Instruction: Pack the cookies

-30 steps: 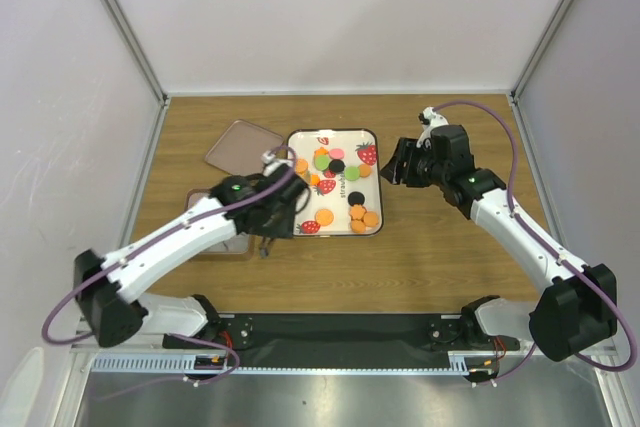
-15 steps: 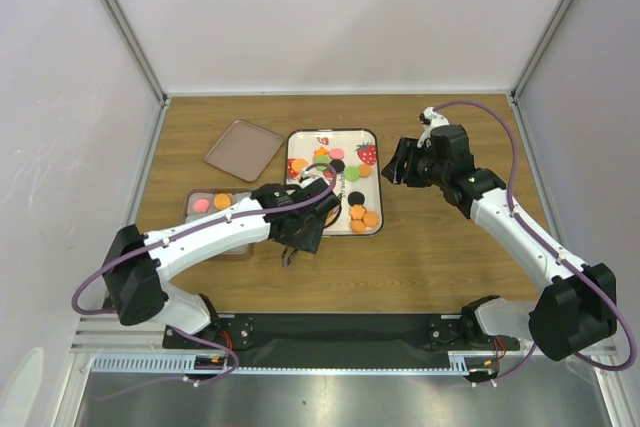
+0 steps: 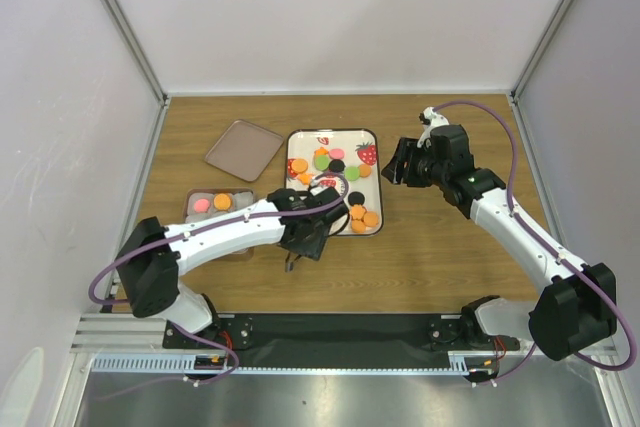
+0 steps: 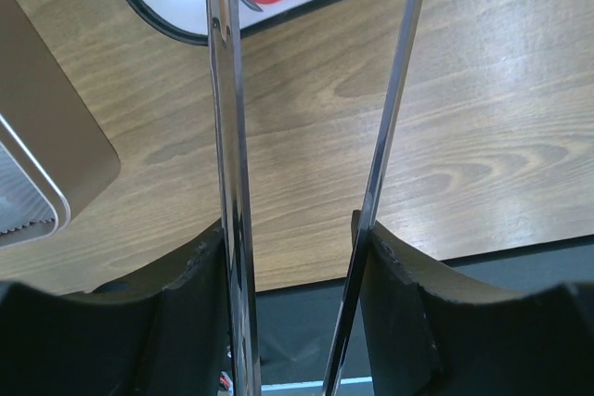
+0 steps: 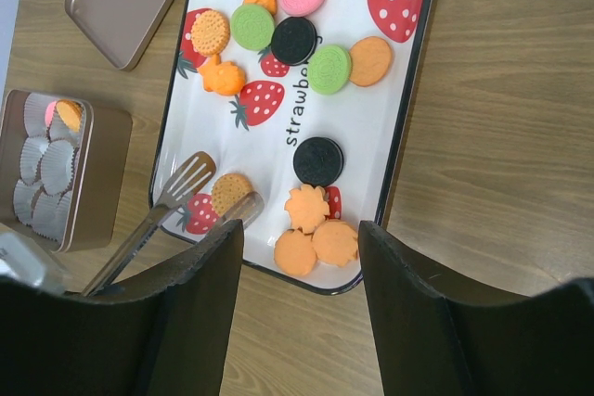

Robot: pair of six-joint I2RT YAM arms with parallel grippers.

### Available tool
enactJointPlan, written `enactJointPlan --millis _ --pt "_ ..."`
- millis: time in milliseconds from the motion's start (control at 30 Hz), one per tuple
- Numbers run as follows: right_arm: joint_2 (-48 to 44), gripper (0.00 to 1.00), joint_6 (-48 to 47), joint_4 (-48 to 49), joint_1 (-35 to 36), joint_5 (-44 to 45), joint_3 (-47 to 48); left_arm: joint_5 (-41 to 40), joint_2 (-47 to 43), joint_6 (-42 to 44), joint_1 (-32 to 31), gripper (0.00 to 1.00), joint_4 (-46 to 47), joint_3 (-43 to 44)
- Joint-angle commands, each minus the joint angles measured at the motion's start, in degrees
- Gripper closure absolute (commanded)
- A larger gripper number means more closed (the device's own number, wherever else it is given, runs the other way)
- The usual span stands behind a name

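We log two flat round cookies [image 5: 65,114] in the brown rectangular tin [image 5: 104,183] near the wooden table's [image 5: 483,136] left edge, the rest on the white strawberry-print tray [image 5: 362,136]; left gripper [image 4: 295,275] clamped on metal tongs [image 5: 158,215] bracketing one, right gripper [image 5: 299,266] parted, empty.

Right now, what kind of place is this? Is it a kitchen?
Probably a robot test booth, not a kitchen: a left arm and right arm bolted to a wooden table, plain white walls, and the left gripper holding tongs at a tray of cookies.
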Motion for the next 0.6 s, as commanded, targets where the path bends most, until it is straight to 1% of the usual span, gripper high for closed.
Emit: enactJointPlan --millis 0,267,567 --pt "0.3 0.42 -1.0 0.9 -0.1 -0.1 0.4 -1.9 0.7 1.2 -1.3 0.44 -0.1 -0.1" --pt "0.4 0.42 -0.9 1.0 -0.1 -0.3 0.5 -3.4 0.9 0.9 -1.5 0.48 -1.6 -0.5" --pt "0.3 0.42 -1.0 0.9 -0.1 -0.3 0.5 -2.9 2.1 2.2 -2.4 0.50 -1.8 -0.3"
